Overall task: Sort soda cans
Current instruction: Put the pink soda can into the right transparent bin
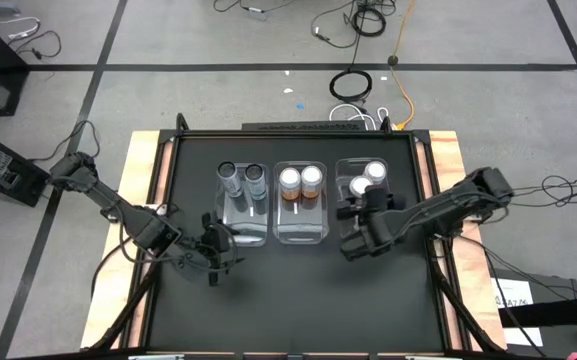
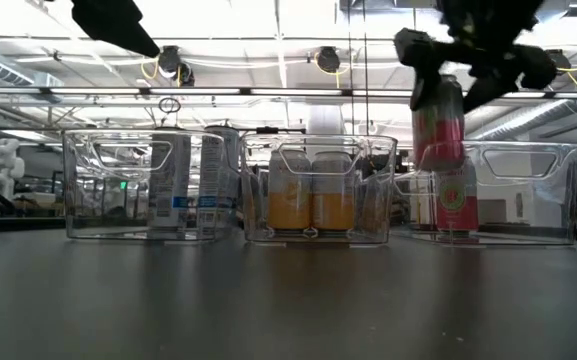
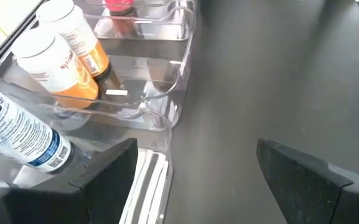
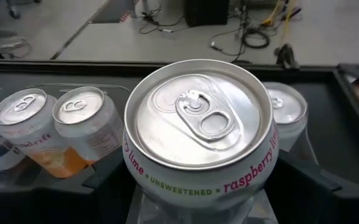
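Note:
Three clear bins stand in a row. The left bin [image 1: 243, 225] holds two grey cans [image 1: 241, 178]. The middle bin [image 1: 301, 228] holds two orange cans [image 1: 300, 180]. My right gripper [image 1: 360, 207] is shut on a pink can [image 2: 438, 125] over the right bin [image 2: 528, 190]. A second pink can [image 2: 455, 205] stands on that bin's floor. My left gripper [image 1: 213, 252] is open and empty, on the near side of the left bin. Its spread fingers also show in the left wrist view [image 3: 198, 180]. My right gripper pinches the pink can's side wall [image 4: 167, 180] between its two fingers [image 4: 107, 174], a little below the top rim. The fingers come from the table's near side, slanting down. The can is roughly upright, top up, and lifted clear of the bin's floor.
The black table top [image 1: 298, 300] lies open on the near side of the bins. Wooden edges [image 1: 143, 200] run along both sides. Cables lie on the floor beyond the far edge.

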Controlling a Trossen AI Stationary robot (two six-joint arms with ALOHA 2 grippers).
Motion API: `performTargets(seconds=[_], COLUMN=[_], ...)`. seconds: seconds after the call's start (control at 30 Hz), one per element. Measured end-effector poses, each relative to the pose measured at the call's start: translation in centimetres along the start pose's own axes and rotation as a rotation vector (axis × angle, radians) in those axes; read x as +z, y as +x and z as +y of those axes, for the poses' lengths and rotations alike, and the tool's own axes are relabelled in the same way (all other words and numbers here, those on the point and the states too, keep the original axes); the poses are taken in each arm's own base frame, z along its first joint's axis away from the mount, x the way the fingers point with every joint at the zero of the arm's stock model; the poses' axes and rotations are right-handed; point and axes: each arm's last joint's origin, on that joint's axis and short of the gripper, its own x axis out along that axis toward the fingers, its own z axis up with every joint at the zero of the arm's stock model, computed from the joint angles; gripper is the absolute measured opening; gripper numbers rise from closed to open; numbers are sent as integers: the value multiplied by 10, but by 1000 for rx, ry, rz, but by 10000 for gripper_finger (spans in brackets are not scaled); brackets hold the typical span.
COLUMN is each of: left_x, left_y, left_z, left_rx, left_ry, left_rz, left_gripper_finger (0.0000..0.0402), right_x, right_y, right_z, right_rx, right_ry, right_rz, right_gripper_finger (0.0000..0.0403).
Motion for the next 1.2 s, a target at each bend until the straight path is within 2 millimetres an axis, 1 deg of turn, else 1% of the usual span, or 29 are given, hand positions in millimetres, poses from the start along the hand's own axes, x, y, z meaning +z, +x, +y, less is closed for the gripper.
performTargets(seconds=[0.13,0.23,0.37,0.6,0.77,0.9,1.1,1.2], left_x=[1,2,3,3,3,3,3,3], left_y=[1,2,4,4,4,4,4,4], left_z=[2,4,5,5,5,5,5,5], left_rx=[8,15,23,22,19,18,18,18], left_ry=[-8,-14,-19,-20,-24,-25,-25,-25], left_rz=[0,0,1,1,-4,-5,-5,-4], left_gripper_finger=[338,338,338,338,338,338,338,338], right_x=[-8,-14,-18,-14,-15,-17,-14,-17], right_y=[13,24,41,70,88,97,106,113], right_z=[-16,-20,-20,-17,-14,-15,-17,-17], right_rx=[53,124,162,116,136,149,119,102], right_ry=[35,30,-14,-116,-104,-103,-128,-140], right_rz=[23,27,25,29,33,22,14,44], right_gripper_finger=[281,281,281,281,281,281,281,281])
